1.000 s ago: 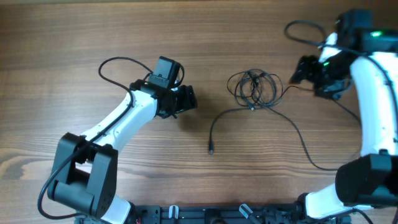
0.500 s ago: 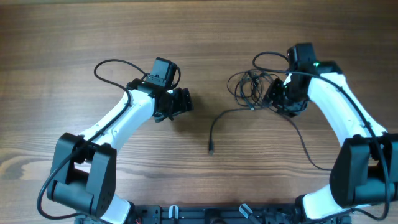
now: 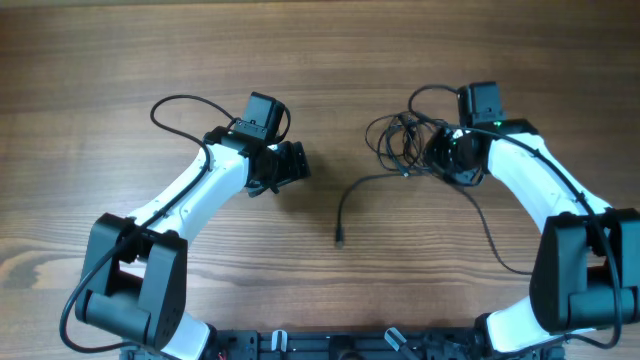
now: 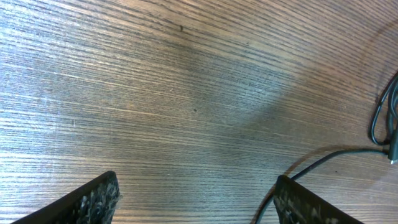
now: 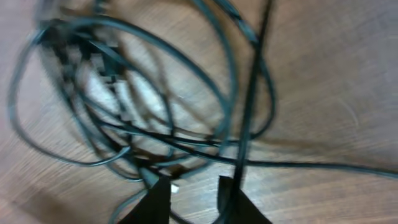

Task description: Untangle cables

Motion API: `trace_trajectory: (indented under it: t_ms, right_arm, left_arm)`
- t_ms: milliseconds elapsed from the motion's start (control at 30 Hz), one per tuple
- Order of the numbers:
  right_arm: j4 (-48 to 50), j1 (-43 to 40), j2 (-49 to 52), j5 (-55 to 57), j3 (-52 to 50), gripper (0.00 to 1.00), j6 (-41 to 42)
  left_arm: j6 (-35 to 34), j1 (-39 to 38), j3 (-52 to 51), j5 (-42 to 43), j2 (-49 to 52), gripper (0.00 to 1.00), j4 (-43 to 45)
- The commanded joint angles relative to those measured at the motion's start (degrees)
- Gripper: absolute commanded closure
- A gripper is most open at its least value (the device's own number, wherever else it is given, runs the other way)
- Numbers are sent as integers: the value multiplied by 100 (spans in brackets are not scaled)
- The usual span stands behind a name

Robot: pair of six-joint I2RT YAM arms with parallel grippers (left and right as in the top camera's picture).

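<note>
The right gripper [image 3: 441,156] [image 5: 194,200] sits low at the right edge of the cables [image 3: 405,140] [image 5: 249,124]. In the right wrist view its fingers [image 5: 239,202] stand a little apart, with bare wood showing in the gap. One black strand runs down to the tip of one finger, though blur hides whether it touches. A small light-tipped plug lies just beside the other finger. Beyond the fingertips the thin dark wires cross and loop over one another in a loose tangle.

The left gripper [image 3: 293,165] [image 4: 196,208] is well apart from the tangle, over bare table [image 3: 200,60]. Its fingers [image 4: 96,199] are spread wide and hold nothing. A single strand [image 4: 317,159] curves in near one fingertip.

From overhead, the tangle lies on the wood between the two grippers, closer to the right one. One strand leaves it and curves towards the near edge, ending in a plug [image 3: 339,240]. Another trails off to the right, towards the right arm's base.
</note>
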Motion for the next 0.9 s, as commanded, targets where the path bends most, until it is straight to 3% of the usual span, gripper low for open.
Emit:
trace_trajectory:
  t_ms: [0, 67, 133, 300, 400, 500, 667, 700, 733, 867]
  right_arm:
    - [85, 44, 63, 330, -227, 80, 555]
    - [107, 44, 63, 278, -269, 96, 549]
    - [232, 44, 48, -94, -254, 96, 208]
    - [227, -50, -103, -1869, 313, 96, -1606]
    - [-428, -188, -334, -3001, 1156, 96, -2498]
    - [-1191, -280, -584, -3136, 2065, 96, -2951]
    - [-1449, -308, -1110, -2116, 2769, 96, -2918]
    - [-1436, -308, -1217, -1626, 2771, 96, -2723]
    - [-1523, -308, -1375, -446, 2771, 96, -2277]
    - [-1797, -496, -1438, 1425, 2771, 96, -1762]
  left_arm:
    - [46, 26, 46, -81, 35, 19, 0]
    - [46, 26, 46, -81, 35, 19, 2]
    - [46, 26, 46, -81, 35, 19, 2]
    - [48, 26, 46, -81, 35, 19, 0]
    - [48, 26, 46, -81, 35, 19, 0]
    - [48, 26, 46, -81, 35, 19, 0]
    - [48, 26, 46, -81, 35, 19, 2]
    - [48, 26, 46, -81, 35, 19, 2]
    - [48, 26, 46, -81, 35, 19, 0]
    - [48, 26, 46, -81, 35, 19, -2]
